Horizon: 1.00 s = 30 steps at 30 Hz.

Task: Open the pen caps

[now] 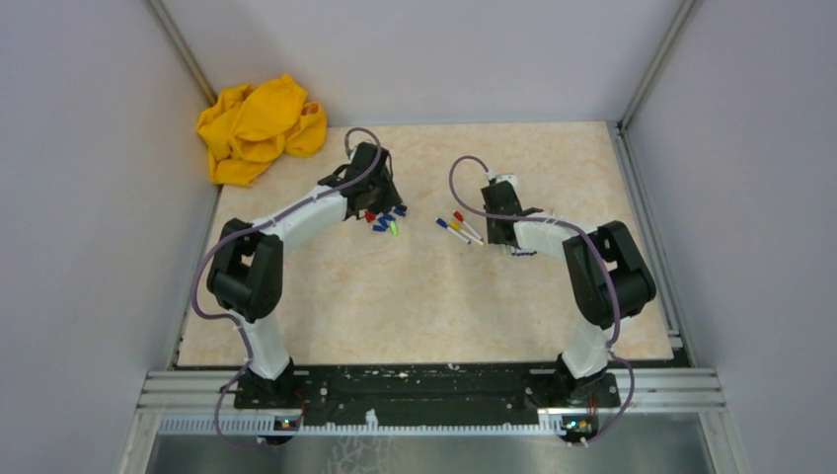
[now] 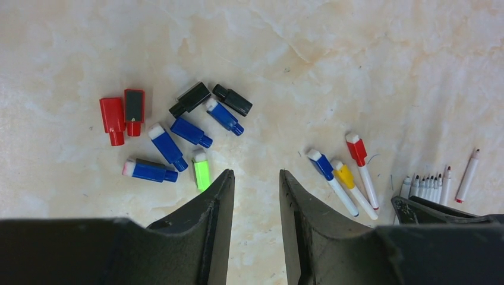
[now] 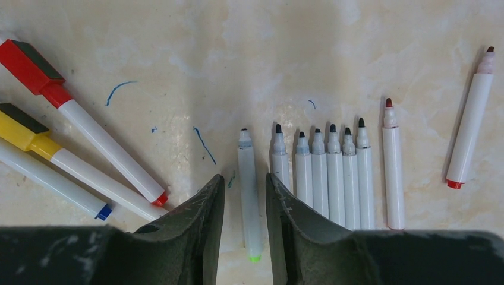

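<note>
Three pen caps (image 2: 343, 174) are still on, red, yellow and blue, just left of the row of bare barrels (image 3: 333, 178) and lying aslant to it. The right claw (image 3: 243, 178), the nearer one, stands half parted over a loose green-ended barrel (image 3: 249, 202), gripping nothing. The left claw (image 2: 257, 173) is narrowly parted and empty.
</note>
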Tool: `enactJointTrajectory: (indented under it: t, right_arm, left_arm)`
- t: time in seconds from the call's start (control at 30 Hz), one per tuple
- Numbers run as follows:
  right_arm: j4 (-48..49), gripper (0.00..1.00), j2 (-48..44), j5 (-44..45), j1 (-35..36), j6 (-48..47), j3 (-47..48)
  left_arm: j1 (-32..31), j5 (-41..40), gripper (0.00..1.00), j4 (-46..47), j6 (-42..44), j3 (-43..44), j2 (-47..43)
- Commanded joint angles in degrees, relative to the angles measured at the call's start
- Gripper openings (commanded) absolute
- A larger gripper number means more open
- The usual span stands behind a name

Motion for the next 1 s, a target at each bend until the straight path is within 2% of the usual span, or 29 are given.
enactJointTrajectory:
  t: [0.0, 0.27, 0.4, 0.63, 0.97]
  right_arm:
    - [0.33, 0.32, -1.67, 2.95, -0.41, -1.02, -0.06]
    - [3.67, 0.38, -8.78, 3.64, 2.62, -5.88, -0.76]
    - [3.19, 0.43, -9.74, 0.87, 3.16, -7.29, 0.86]
    - [0.85, 0.46, -5.60, -8.51, 3.44, -9.85, 6.01]
    - [-1.40, 0.48, 1.89, -14.88, 3.54, -11.63, 12.83]
  left_arm:
    - [-0.53, 1.13, 0.40, 1.32, -1.09, 1.00, -2.22]
    - [-0.75, 1.27, 0.41, 2.07, -1.53, 0.27, -2.58]
    - [-0.76, 1.50, 0.42, 2.35, -1.75, 0.25, -2.87]
    - [-0.74, 2.05, 0.45, 3.30, -1.77, -0.20, -4.13]
    - [-0.68, 3.54, 0.49, 4.33, -1.19, -0.61, -4.88]
